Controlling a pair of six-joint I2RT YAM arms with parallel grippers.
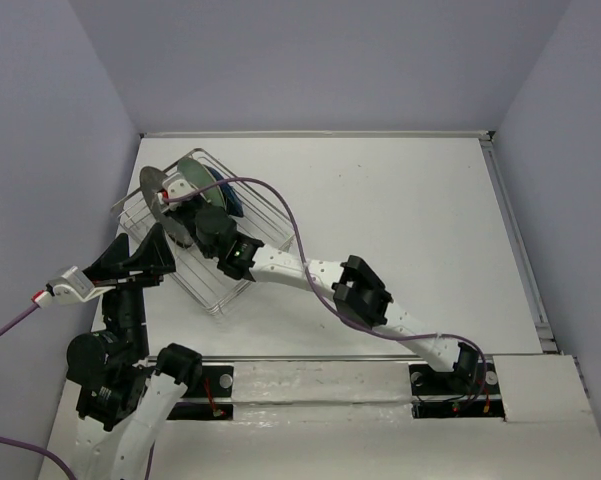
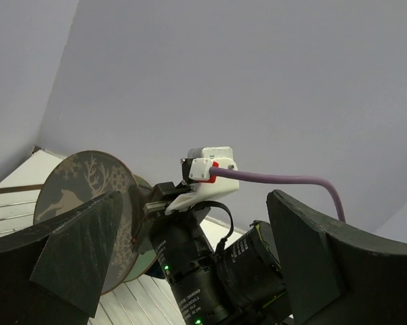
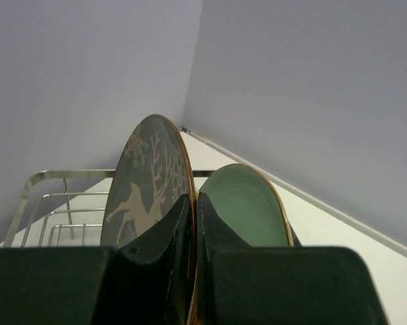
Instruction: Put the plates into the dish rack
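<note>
Grey deer plate (image 3: 149, 183): pinched upright at the rim by the right hand (image 3: 195, 203), at the dish rack (image 3: 47, 177). If released unseated, teal plate (image 3: 247, 206) could be struck.

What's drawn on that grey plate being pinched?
The grey plate bears a pale deer and snowflakes; clearest in the right wrist view.

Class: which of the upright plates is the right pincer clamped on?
The grey round plate with the pale deer motif; the right pincer pinches its rim, while the pale teal plate beside it stands ungripped.
</note>
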